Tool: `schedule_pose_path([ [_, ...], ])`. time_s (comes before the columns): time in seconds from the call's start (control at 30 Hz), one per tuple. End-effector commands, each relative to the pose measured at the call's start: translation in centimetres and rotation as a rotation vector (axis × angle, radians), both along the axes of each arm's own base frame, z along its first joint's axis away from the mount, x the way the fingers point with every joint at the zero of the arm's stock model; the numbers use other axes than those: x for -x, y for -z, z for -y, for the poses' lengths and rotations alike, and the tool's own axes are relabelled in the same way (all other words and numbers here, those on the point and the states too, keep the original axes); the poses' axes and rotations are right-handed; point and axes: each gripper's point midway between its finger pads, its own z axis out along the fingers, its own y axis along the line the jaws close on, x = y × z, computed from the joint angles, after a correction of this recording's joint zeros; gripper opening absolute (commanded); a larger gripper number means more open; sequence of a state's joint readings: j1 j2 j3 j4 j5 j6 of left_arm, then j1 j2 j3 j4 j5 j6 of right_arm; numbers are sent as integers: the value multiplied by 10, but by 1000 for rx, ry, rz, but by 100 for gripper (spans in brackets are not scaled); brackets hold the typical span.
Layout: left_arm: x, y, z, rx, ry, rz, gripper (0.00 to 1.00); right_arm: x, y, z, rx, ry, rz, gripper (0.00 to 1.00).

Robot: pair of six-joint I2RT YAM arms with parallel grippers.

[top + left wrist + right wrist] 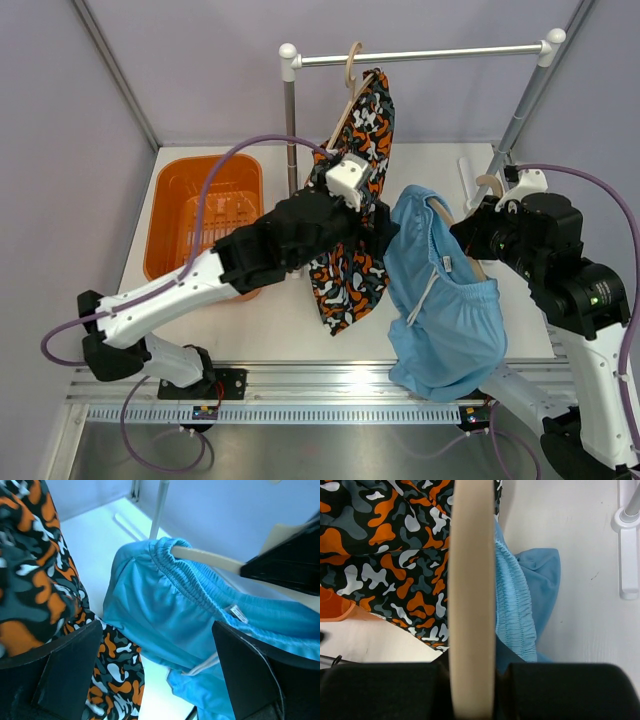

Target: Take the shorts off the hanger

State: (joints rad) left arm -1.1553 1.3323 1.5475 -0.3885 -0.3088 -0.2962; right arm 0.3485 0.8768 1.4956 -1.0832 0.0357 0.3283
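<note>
Above the desk [290,330], near its right edge, soft blue shorts [445,300] are hung on a hanger [471,580] gripped by the right end effector [471,667], and the waistband [200,585] could be pinched by the open left end effector [160,660].

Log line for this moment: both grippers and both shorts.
left gripper open, facing blue shorts | right gripper shut on hanger | blue shorts waistband on that hanger | camo shorts hanging from rail

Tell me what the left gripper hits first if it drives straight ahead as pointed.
The left gripper would probably meet the light blue shorts, just below their waistband on the wooden hanger; depth unclear.
</note>
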Motion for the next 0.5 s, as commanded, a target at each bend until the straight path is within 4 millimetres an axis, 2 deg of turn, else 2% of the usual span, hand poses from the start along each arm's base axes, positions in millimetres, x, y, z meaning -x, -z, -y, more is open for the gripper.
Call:
schedule_pose_path([
  [0.0,-14,-46,20,157,-48,51,97,-4,-21,-4,-16,-16,67,0],
  [0.03,-20,-44,35,161,-46,40,97,-5,-20,-2,-10,-8,61,0],
  [0.13,-22,-48,55,188,-22,18,97,-7,-20,1,11,5,53,0],
  [0.17,-26,-38,64,176,-19,6,97,-6,-20,2,16,5,52,0],
  [0.27,-29,-27,82,170,-7,-20,97,-5,-22,3,18,6,54,0],
  [0.47,-30,2,105,132,25,-78,95,-6,-24,4,23,11,60,0],
])
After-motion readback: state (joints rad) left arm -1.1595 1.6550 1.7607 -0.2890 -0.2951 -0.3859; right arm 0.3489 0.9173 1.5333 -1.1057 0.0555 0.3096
